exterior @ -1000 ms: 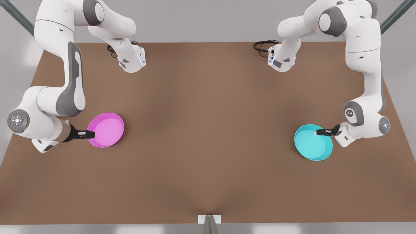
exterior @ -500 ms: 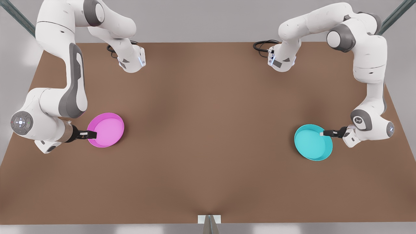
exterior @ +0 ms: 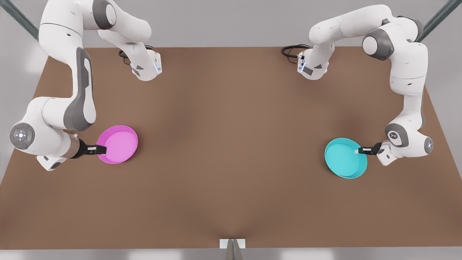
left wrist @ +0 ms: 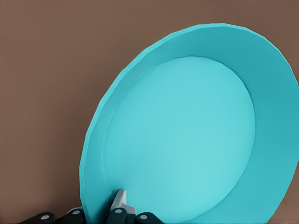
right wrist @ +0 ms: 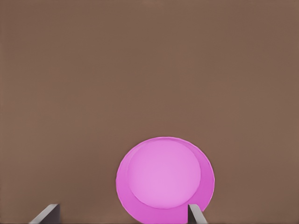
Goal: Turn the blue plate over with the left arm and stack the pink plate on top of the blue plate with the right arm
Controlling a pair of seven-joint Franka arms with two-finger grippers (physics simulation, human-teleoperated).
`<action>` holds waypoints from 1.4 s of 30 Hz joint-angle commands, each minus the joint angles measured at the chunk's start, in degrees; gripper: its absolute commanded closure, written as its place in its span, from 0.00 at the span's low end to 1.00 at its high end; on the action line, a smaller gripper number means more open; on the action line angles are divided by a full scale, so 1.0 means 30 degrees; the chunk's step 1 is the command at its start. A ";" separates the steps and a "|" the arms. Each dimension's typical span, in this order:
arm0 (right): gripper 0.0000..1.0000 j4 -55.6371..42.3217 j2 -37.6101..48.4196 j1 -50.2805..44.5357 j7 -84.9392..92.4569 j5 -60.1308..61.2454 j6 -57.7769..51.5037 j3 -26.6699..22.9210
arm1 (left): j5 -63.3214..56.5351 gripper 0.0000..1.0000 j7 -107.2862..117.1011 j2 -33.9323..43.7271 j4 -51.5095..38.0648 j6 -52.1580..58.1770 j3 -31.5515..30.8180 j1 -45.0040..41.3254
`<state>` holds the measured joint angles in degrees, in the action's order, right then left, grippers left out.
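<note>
On the front view's left, the pink plate (exterior: 119, 143) sits flat on the brown table (exterior: 231, 202) with its open side up. The right gripper (exterior: 98, 148) is at the plate's left edge and points toward the middle of the table. In the right wrist view its two fingers (right wrist: 46, 215) are spread wide, with the near edge of the pink plate (right wrist: 163, 179) between them. It is not holding anything yet, and this arm looks like it is waiting.

The middle of the table is bare brown board, and the two plates are well apart.

On the front view's right is the blue plate (exterior: 343, 159), also with its open side up. The left gripper (exterior: 362, 150) reaches in from the right and meets the plate's right edge. In the left wrist view one finger (left wrist: 119, 200) lies inside the blue plate (left wrist: 187, 135) and the rim sits between the fingers, so the gripper is pinching the rim.

What matters most is that the plate lies to the left of the left gripper, held by only one edge. I think a flip would have to roll the plate around the line of the gripper, so the far edge swings up and over. The grip is small, so the plate could slip
</note>
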<state>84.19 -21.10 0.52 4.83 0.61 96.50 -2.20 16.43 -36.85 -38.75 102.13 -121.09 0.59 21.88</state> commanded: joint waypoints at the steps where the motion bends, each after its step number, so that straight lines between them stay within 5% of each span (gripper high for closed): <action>1: 0.00 -0.0027 0.0001 0.0033 0.0000 0.0000 0.0000 -0.0001 | 0.0470 0.79 -0.0049 -0.0062 0.0000 0.0050 0.0007 0.0002; 12: 0.00 0.0002 0.0001 0.0063 0.0000 0.0000 -0.0058 -0.0001 | 0.0207 0.79 0.0127 0.2485 0.0118 0.1719 0.0153 -0.1755; 26: 0.00 0.0148 -0.0028 0.0033 0.0000 0.0029 -0.0058 -0.0001 | -1.2067 0.79 1.1229 0.5621 0.0059 0.7315 0.0241 -1.0192; 37: 0.00 0.0119 -0.0028 0.0063 0.0000 0.0029 -0.0087 -0.0001 | -1.9656 0.79 1.8084 0.5007 -0.0145 1.3934 -0.0667 -1.7807; 42: 0.00 0.0148 -0.0028 0.0063 0.0030 0.0029 -0.0088 -0.0001 | -2.1911 0.79 1.9258 0.1347 -0.4009 1.8767 -0.0491 -2.2057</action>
<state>84.71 -21.19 0.69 4.92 0.70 96.24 -2.20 -48.68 20.82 -36.38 87.97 -63.33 -0.86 -45.43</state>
